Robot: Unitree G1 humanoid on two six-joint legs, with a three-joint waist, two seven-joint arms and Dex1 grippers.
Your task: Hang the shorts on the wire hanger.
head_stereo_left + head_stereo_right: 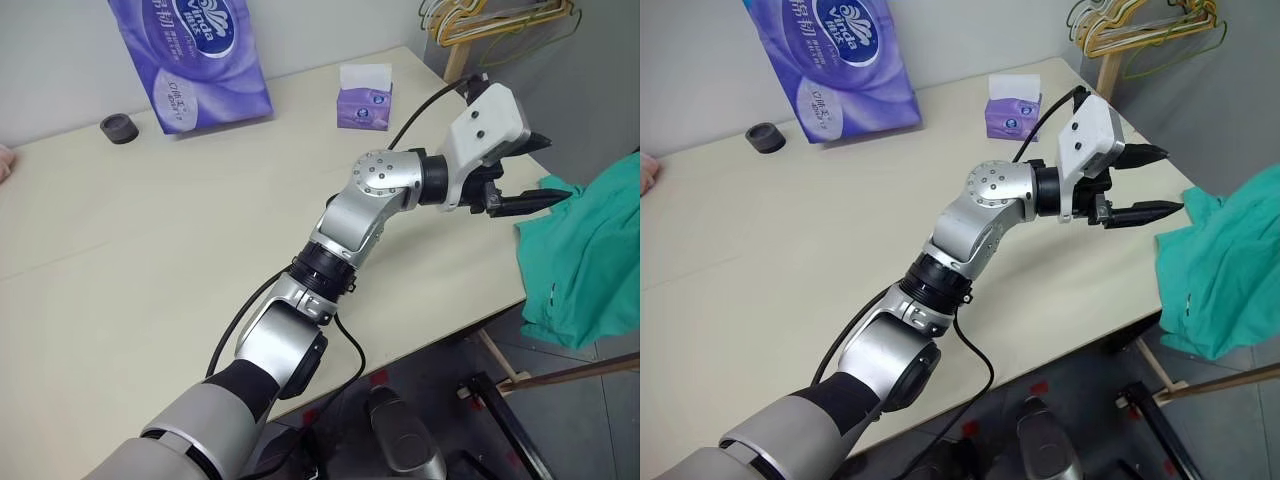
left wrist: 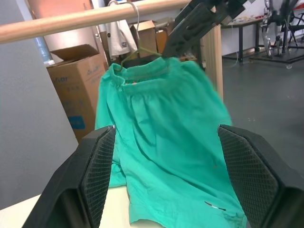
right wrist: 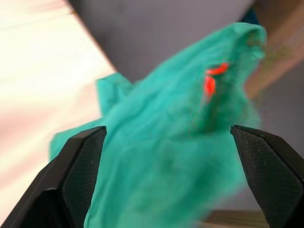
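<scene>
Your left gripper (image 1: 1145, 184) sits right of centre with its fingers spread wide and empty, just short of the shorts (image 1: 1225, 265) at the right edge. In the left wrist view they hang from the wire hanger (image 2: 137, 47) on the wooden rail (image 2: 85, 19). Your right gripper (image 3: 166, 178) is also spread wide, holding nothing.

A: Even, bright indoor light over the table (image 1: 150, 260); soft shadows, no harsh glare.
B: Sharp anywhere?
A: Head views, yes. In the right wrist view the shorts (image 3: 180, 156) smear, worst toward six o'clock.
</scene>
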